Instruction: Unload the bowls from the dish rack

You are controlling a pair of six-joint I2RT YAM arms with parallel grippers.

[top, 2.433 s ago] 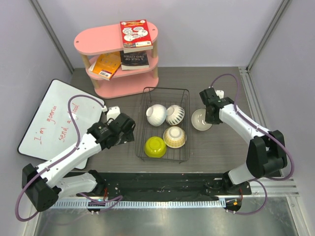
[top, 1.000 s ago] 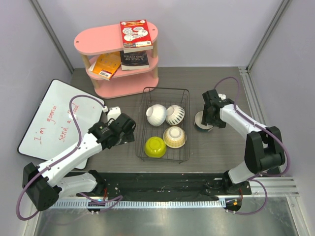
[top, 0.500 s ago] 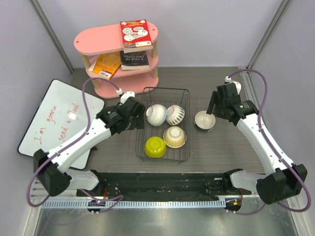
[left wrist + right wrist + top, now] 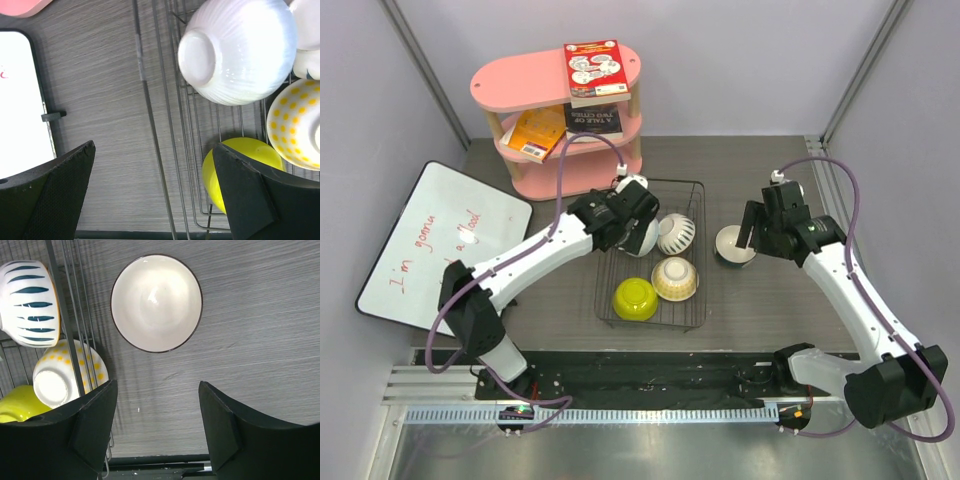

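Right gripper [image 4: 156, 387] spread wide, apparently clear of upright cream bowl [image 4: 156, 302].

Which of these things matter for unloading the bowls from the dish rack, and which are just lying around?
Part of the job: dish rack; in it, white ribbed bowl, teal-striped bowl, yellow-dotted bowl, yellow-green bowl; cream bowl on the table right of it.

Just lying about: pink shelf, books on it, whiteboard.
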